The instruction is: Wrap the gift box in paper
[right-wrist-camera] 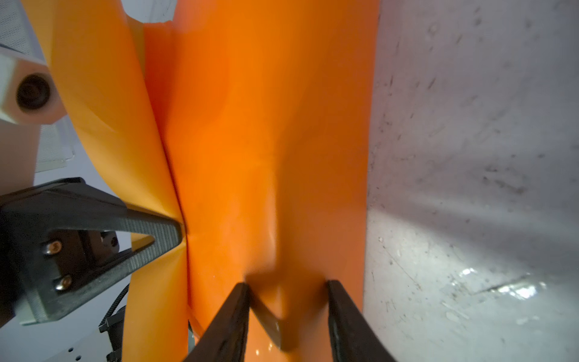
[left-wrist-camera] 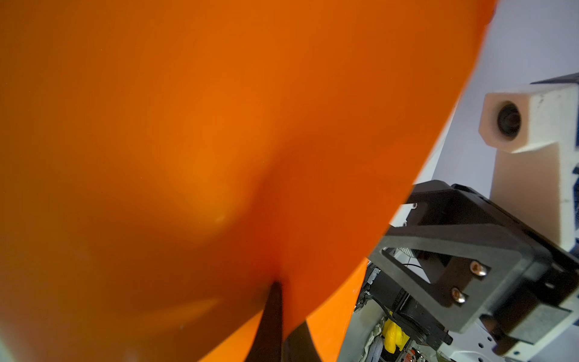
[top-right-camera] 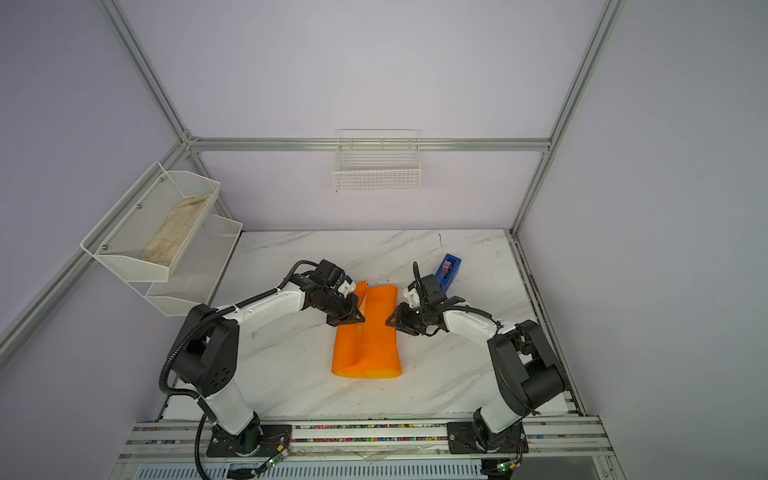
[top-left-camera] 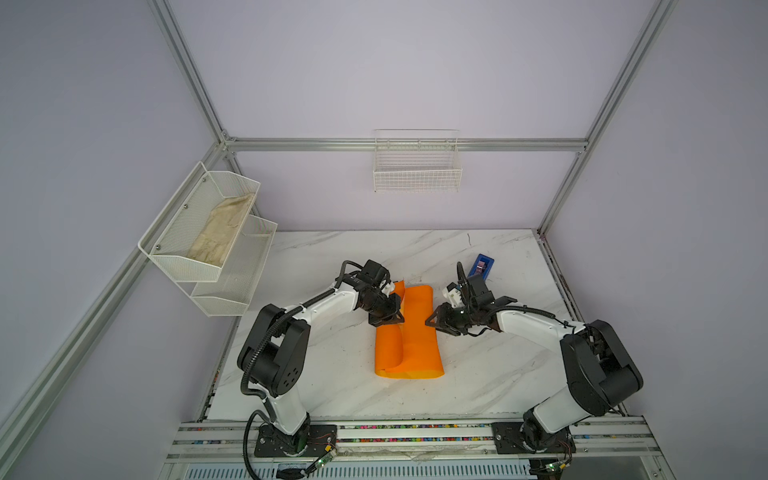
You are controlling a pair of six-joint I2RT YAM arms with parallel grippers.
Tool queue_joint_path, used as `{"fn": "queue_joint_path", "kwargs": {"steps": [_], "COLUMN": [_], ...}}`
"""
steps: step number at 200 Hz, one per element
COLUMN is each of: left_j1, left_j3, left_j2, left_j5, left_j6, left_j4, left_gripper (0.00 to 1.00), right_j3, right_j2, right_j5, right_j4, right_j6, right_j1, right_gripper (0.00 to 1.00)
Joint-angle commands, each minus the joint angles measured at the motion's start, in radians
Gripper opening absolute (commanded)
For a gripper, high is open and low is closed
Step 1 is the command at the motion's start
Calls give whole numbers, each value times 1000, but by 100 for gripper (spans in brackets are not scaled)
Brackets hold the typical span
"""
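The paper [top-left-camera: 409, 332] lies at the middle of the bench [top-left-camera: 332, 374] as a loose folded parcel, its long axis running 12 to 6 o'clock in both top views. The gift box is hidden, probably inside. The left gripper [top-left-camera: 395, 319], at the parcel's 9 o'clock side, is closed on the raised flap. The right gripper [top-left-camera: 430, 323], jaws partly apart and holding nothing, touches the 3 o'clock wall.
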Motion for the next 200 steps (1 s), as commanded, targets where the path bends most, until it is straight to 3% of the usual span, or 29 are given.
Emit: {"fn": "queue_joint_path", "kwargs": {"steps": [1,102,200], "left_j1": [-10,-26,-105], "left_j3": [89,256,337], "left_j2": [2,-5,129], "left_j5": [-61,31,38], "left_j6": [39,60,35], "left_j4": [-144,-263,-241], "left_gripper": [0,0,0], "right_j3": [-26,-29,-60], "right_j2": [6,14,-19], "right_j5": [12,92,102], "right_j4": [-5,65,77], "right_j6": [24,140,154], "right_j1": [25,108,111], "right_gripper": [41,36,35]}}
